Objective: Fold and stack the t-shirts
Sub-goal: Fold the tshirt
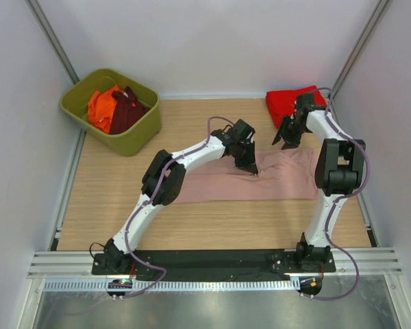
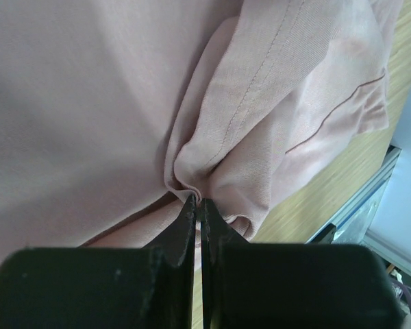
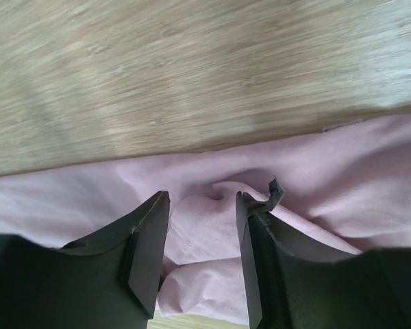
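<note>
Left claw [image 2: 197,204] pinches a fold of the pink t-shirt [image 1: 281,181]; right claw [image 3: 202,205] hangs spread over its far edge. It should grip that hem squarely, then fold evenly.

Wood-grain table [image 1: 212,226], light tone, grain running left-right. Plain white enclosure: back wall [image 1: 212,41], left wall [image 1: 20,171], right wall [image 1: 401,137]. Grey metal post [image 1: 51,34] rising from far-left corner, second post [image 1: 359,44] from far-right corner. Side rail [image 1: 67,188] along left edge. Ribbed aluminium rails [image 1: 55,264] across near edge, white slotted strip [image 1: 226,284] beyond them, then brushed steel sheet [image 1: 212,312]. Green bin [image 1: 135,139] at far-left corner. Light even, diffuse, shadows soft.
</note>
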Controlling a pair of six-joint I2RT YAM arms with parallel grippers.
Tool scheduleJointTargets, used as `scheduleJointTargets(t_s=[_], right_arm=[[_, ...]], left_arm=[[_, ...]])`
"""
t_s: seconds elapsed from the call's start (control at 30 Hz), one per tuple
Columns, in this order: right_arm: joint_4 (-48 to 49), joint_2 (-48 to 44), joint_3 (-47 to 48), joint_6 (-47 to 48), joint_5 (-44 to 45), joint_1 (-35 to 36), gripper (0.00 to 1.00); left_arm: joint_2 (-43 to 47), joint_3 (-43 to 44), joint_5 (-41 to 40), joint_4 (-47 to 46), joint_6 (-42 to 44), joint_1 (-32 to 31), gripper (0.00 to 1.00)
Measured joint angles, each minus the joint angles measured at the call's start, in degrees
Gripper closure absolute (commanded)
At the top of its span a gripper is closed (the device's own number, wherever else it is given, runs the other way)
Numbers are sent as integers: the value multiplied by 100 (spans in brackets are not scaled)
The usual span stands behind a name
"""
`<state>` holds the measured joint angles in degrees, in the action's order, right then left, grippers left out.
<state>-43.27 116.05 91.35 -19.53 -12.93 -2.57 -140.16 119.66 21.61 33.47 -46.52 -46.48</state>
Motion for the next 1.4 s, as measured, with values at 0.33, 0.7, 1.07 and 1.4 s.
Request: scheduleJointTargets(t_s=[0.33,0.7,1.07,1.4], right_arm=[[-684,13,149,4,848,404,51],[-918,321,210,-57,1480,599,94],[-1069,-168,-114,-184,1932,599,99],[-1506,-2247,-2194,-584,1606,579,58]], left_arm=[[0,-4,101,-11,-2,-7,100],[0,129,162,-22,-7,-7,100],[0,133,219,-26,4,-7,100],[0,31,382,140,234,-7,100]])
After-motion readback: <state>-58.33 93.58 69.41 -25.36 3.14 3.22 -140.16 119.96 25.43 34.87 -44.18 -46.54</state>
